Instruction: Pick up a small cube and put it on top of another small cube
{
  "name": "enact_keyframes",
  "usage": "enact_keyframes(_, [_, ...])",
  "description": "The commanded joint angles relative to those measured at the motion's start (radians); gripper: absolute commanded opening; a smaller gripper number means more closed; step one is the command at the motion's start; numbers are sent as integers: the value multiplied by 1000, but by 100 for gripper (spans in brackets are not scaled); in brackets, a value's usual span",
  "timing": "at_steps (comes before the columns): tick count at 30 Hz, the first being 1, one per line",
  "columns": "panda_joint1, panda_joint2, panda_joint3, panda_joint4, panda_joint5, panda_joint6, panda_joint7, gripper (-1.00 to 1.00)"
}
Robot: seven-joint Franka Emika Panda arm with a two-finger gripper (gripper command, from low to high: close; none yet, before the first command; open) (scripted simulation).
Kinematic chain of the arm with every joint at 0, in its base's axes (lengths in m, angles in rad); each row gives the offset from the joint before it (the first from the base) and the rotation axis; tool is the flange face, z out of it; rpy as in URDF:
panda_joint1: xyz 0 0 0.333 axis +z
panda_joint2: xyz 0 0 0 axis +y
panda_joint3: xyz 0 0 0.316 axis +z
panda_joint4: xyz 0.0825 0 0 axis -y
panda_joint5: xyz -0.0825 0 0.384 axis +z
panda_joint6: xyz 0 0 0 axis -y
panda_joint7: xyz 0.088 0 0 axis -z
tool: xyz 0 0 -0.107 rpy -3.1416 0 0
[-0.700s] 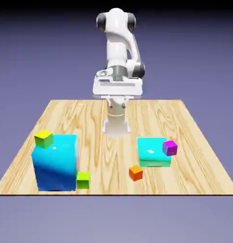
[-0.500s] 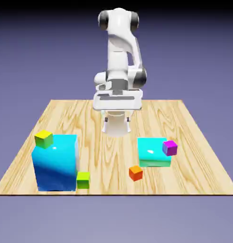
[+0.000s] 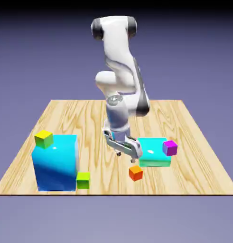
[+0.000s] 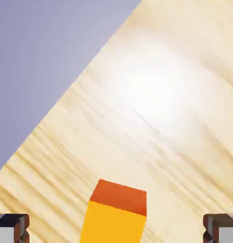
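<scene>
I can't read any words or labels on the things I see. The little orange cube [image 3: 135, 173] has plain, flat faces. From my hand view, its top looks yellow-orange and one side looks a darker red-orange. It sits on the wooden bench [image 3: 104, 180], toward the near edge and a bit right of the middle in the exterior view. The purple cube [image 3: 170, 148] is small and plain too, brighter on top and duller on its side. It is farther right, by the right side of the low cyan block [image 3: 153, 152]. My gripper [image 3: 126, 157] is wide open and has nothing in it. It hangs over the bench, tilted, near the orange cube and not touching it. In the hand view, that cube shows between the two finger tips. On the left, a yellow-green cube [image 3: 43, 139] is on top of the big blue block [image 3: 56, 163], and a green cube [image 3: 83, 180] is just beside it.
</scene>
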Motion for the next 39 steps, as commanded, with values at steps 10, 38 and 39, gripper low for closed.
enact_keyframes(10, [45, 263, -17, 40, -23, 136, 100, 0])
enact_keyframes(38, [309, -256, 188, -89, 383, -100, 307, -100])
enact_keyframes(39, [314, -237, 191, -93, 381, -76, 308, -100])
